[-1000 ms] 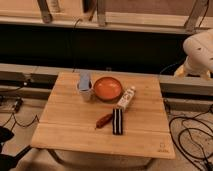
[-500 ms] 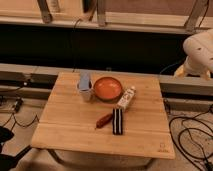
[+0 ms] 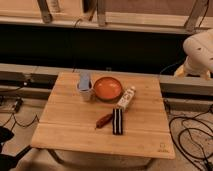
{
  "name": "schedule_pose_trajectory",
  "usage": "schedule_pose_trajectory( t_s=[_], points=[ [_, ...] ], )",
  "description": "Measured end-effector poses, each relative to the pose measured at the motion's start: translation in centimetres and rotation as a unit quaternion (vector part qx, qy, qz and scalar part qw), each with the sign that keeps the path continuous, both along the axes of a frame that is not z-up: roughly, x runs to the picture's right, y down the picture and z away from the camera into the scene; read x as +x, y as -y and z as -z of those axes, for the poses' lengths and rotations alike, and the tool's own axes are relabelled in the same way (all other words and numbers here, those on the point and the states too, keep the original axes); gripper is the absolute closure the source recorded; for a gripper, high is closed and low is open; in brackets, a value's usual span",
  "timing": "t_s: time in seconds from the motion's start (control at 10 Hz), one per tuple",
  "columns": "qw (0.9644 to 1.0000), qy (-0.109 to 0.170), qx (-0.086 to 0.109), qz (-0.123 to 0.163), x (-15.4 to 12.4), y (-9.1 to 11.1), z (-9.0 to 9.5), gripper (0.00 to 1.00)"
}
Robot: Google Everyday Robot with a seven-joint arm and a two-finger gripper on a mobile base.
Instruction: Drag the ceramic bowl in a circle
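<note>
The ceramic bowl [image 3: 108,88] is round and shallow, glossy orange-red inside with a darker rim. It sits on the far middle part of the wooden table [image 3: 70,130]. A pale grey-blue cup [image 3: 85,90] stands just left of the bowl, close to or touching its rim. A white rounded part of my arm [image 3: 200,52] shows at the right edge, beyond the table and well away from the bowl. My gripper is partly in view; its fingers show beneath this arm section.
A white packet [image 3: 126,98] lies right of the bowl, close to its rim. A dark packet [image 3: 117,121] and a reddish-brown item [image 3: 104,120] lie in front of the bowl. Cables [image 3: 192,135] lie on the floor to the right. A dark shelf runs behind the table.
</note>
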State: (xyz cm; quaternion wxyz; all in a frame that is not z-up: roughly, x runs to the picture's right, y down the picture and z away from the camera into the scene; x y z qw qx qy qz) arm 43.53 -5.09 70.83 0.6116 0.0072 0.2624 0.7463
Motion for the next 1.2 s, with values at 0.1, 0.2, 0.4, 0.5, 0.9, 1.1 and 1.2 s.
schedule_pose_trajectory(
  t_s=[0.1,0.2,0.4,0.5,0.9,1.1,1.2],
  points=[
    [1.0000,0.000,0.000,0.000,0.0,0.0,0.0,0.20],
    [1.0000,0.000,0.000,0.000,0.0,0.0,0.0,0.20],
    [1.0000,0.000,0.000,0.000,0.0,0.0,0.0,0.20],
    [1.0000,0.000,0.000,0.000,0.0,0.0,0.0,0.20],
    [1.0000,0.003,0.002,0.001,-0.1,0.1,0.1,0.20],
    [0.9991,0.028,0.007,0.030,-1.7,1.0,0.0,0.20],
    [0.9966,0.055,0.009,0.060,-4.1,2.2,-0.6,0.20]
  ],
)
